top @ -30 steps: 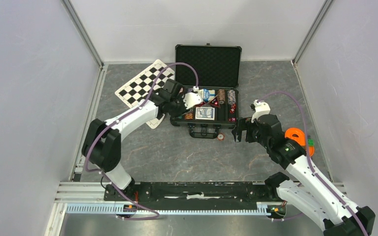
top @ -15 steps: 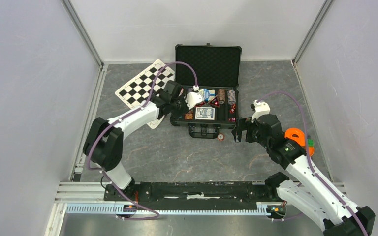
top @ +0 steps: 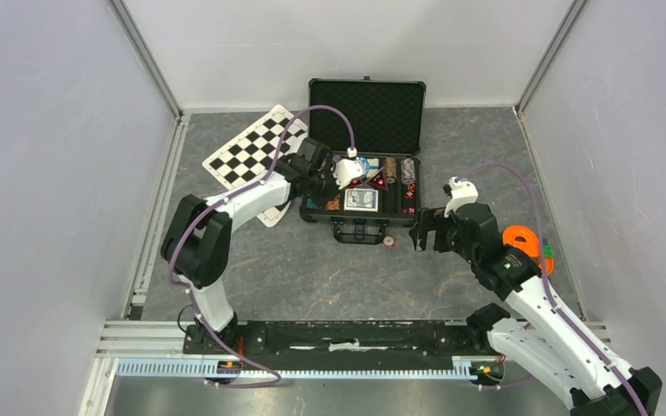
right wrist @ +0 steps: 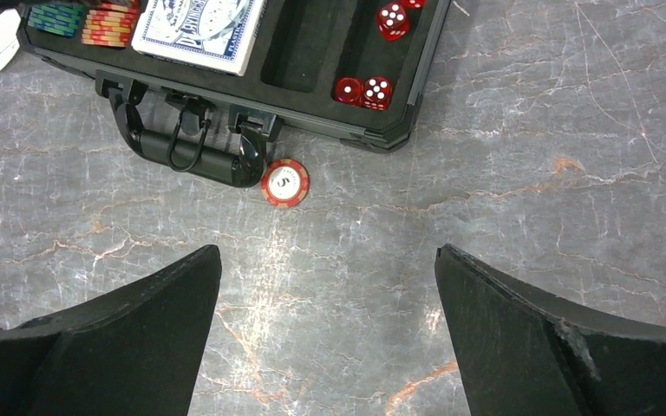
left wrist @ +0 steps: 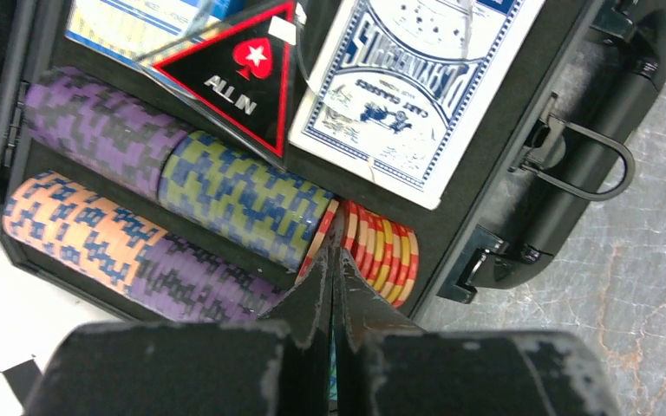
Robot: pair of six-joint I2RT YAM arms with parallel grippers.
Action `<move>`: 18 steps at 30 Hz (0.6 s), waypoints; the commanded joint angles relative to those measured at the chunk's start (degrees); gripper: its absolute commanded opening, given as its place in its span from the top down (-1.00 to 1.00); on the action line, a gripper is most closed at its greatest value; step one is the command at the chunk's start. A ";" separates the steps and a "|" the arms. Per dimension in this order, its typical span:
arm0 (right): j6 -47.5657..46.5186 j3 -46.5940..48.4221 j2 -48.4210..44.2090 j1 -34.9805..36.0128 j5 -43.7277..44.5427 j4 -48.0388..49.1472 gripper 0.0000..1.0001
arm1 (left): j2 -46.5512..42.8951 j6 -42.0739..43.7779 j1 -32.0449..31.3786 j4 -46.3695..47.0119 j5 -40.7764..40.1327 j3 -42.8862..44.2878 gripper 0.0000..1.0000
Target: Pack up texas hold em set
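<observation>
Left claw (left wrist: 333, 260) pressed together, empty, tips over ribbed striped chip rows (left wrist: 244, 198) in black foam-lined case (left wrist: 520, 95). Right claw (right wrist: 327, 253) spread wide; round red chip (right wrist: 284, 183) ahead on grey marbled table (right wrist: 529, 173).

Matt black foam lines case (right wrist: 299, 43); glossy red dice (right wrist: 363, 91) ahead of right claw (right wrist: 326, 256); smooth marbled grey tabletop (right wrist: 529, 173) beneath.
</observation>
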 commanded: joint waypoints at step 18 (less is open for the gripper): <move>0.65 -1.46 -0.23 -0.05 0.45 1.36 -0.98 | -7.80 -5.06 0.34 -1.88 0.23 0.95 0.96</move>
